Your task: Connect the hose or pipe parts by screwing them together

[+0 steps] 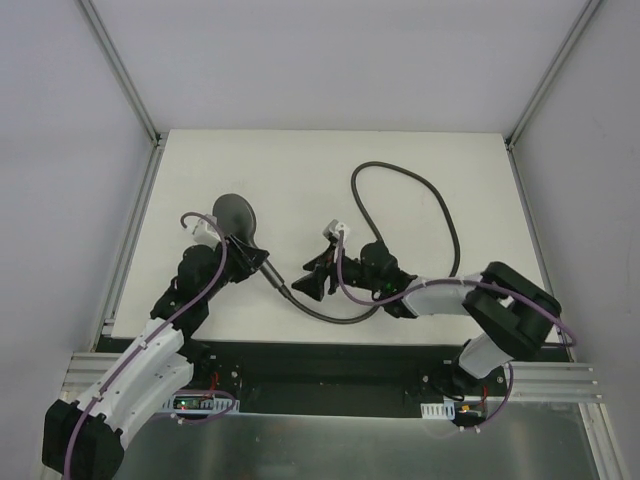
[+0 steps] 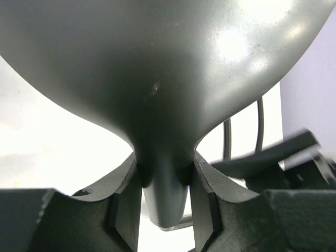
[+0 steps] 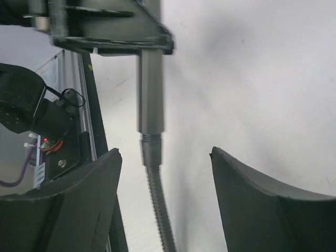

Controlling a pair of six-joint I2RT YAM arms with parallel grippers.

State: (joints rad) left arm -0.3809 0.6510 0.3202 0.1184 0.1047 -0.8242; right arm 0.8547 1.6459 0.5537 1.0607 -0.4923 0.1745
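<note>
Hose (image 1: pixel 405 178) and shower head (image 1: pixel 236 215) meet at the fitting (image 3: pixel 150 151), where thread shows, so more turns seem needed. The right gripper (image 3: pixel 165 152) stands wide and empty. The fitting lies just beyond its fingertips, toward 9 o'clock, touching neither. It should close squarely on the fitting before turning. The left gripper (image 2: pixel 165 202) clamps the shower head's neck, with the round face at 12 o'clock.

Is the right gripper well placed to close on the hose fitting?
Not yet: the right gripper is open, but the hose fitting at the shower head handle is still ahead of its fingertips, and nothing fills the gap.
</note>
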